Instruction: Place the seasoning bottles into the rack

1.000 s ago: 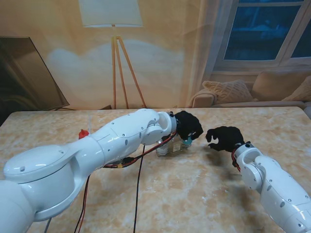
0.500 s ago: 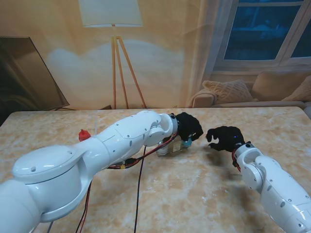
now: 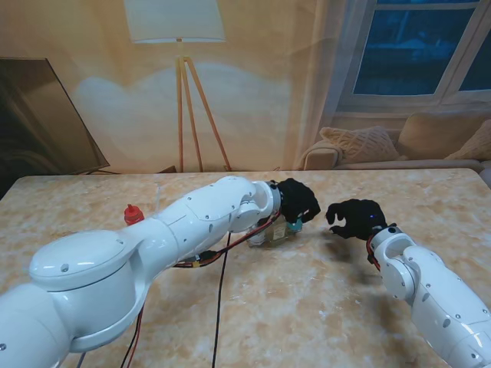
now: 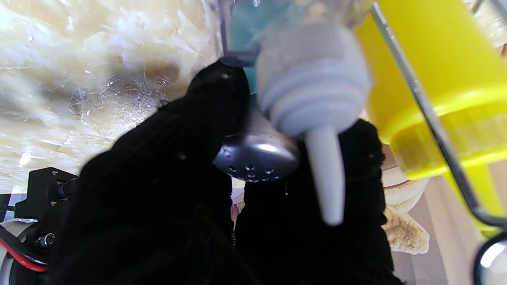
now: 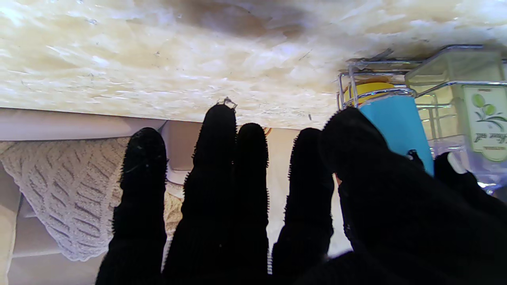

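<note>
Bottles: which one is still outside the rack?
The red-capped bottle, standing alone on the table far to the left of the rack; the others sit in the rack by the left hand.

One wire rack [image 5: 416,83] stands on the surface [image 3: 307,307]. In it or at it, four bottles can be counted across the wrist views — a yellow squeeze bottle [image 4: 439,79], a clear bottle with a white nozzle cap [image 4: 313,87], a blue-labelled shaker with a perforated metal top [image 4: 255,156], and a squarish bottle with an olive label [image 5: 481,118]. One red-capped bottle [image 3: 133,214] stands apart. Two black-gloved hands — left hand [image 3: 298,201], right hand [image 3: 354,218].
</note>
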